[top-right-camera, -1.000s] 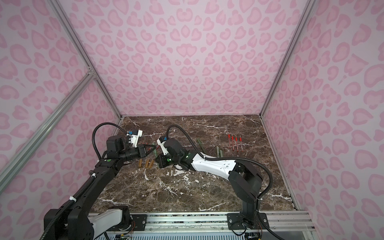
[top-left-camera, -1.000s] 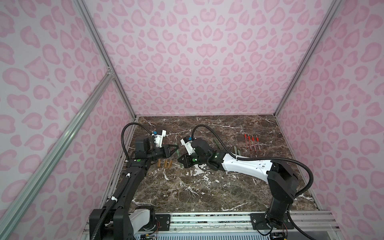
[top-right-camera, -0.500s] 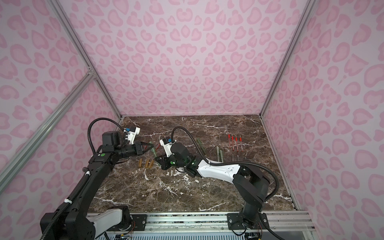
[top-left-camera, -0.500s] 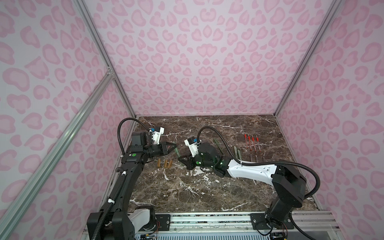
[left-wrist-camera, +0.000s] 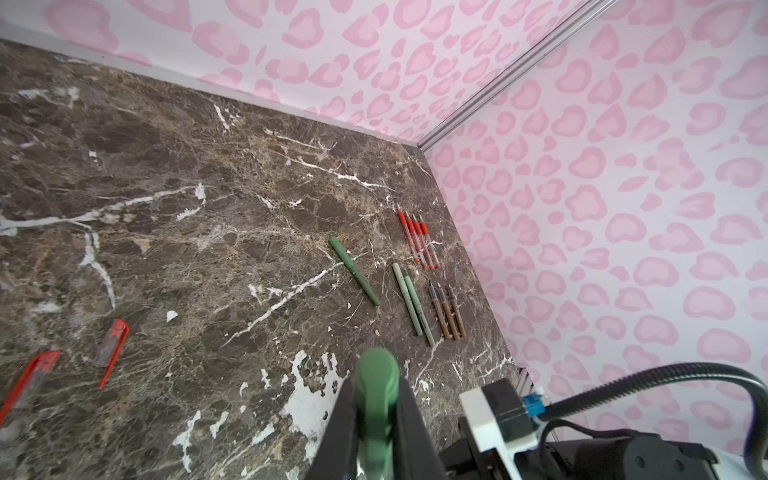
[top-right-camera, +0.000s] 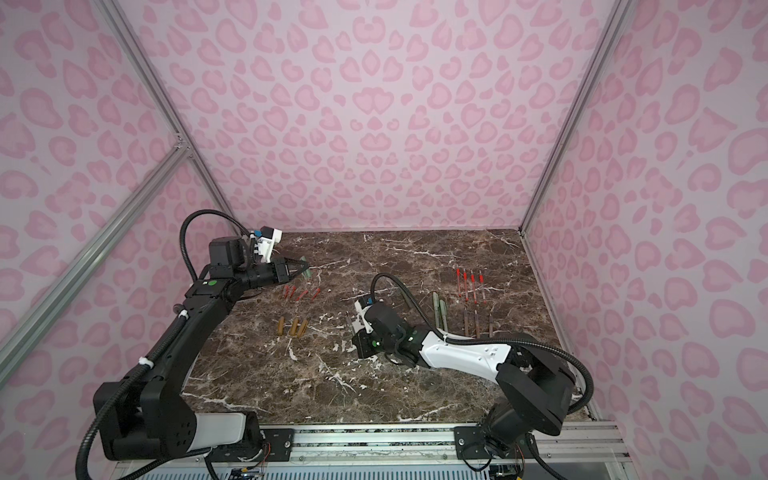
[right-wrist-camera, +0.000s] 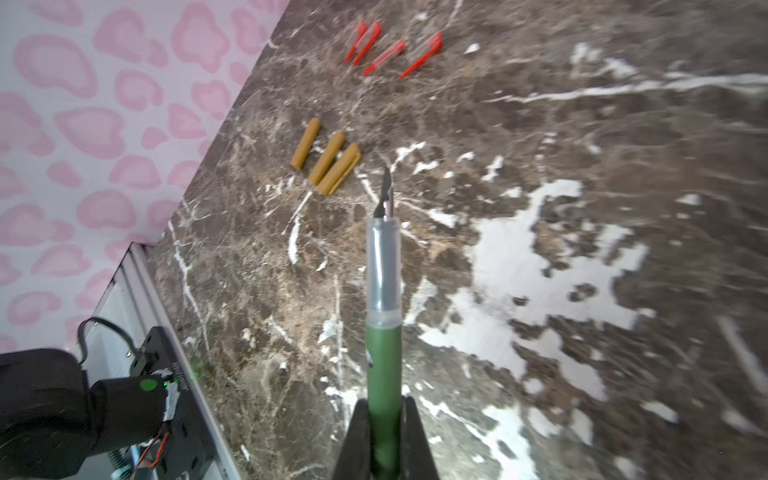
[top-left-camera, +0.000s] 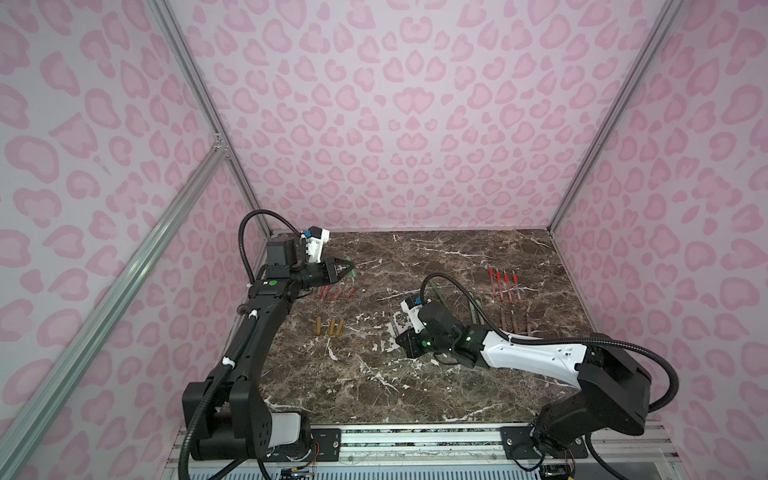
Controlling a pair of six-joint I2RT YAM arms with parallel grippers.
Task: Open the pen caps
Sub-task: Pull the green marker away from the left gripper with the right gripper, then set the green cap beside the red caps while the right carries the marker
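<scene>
My left gripper (top-left-camera: 347, 263) (left-wrist-camera: 376, 388) hangs above the table's back left, shut on a dark green pen cap (left-wrist-camera: 376, 368) (top-right-camera: 308, 272). My right gripper (right-wrist-camera: 385, 403) is low over the middle of the table and shut on a dark green pen body (right-wrist-camera: 384, 353). Its clear grip section and bare nib (right-wrist-camera: 386, 193) stick out past the jaws. Several red pen caps (top-left-camera: 336, 294) (right-wrist-camera: 390, 52) and three tan pen caps (top-left-camera: 330, 327) (right-wrist-camera: 328, 160) lie loose on the left. In both top views the right arm's fingers show to the left of its wrist.
At the right lie rows of pen bodies: red (top-left-camera: 505, 284), brown (top-left-camera: 515, 322) and pale green (left-wrist-camera: 409, 303). A capped dark green pen (left-wrist-camera: 354, 270) lies beside them. Pink walls close in the marble table (top-left-camera: 415, 386) on three sides.
The two grippers were close together and have drawn apart. The left went up and back with the green cap. The right pulled away to the front right with the pen body.
</scene>
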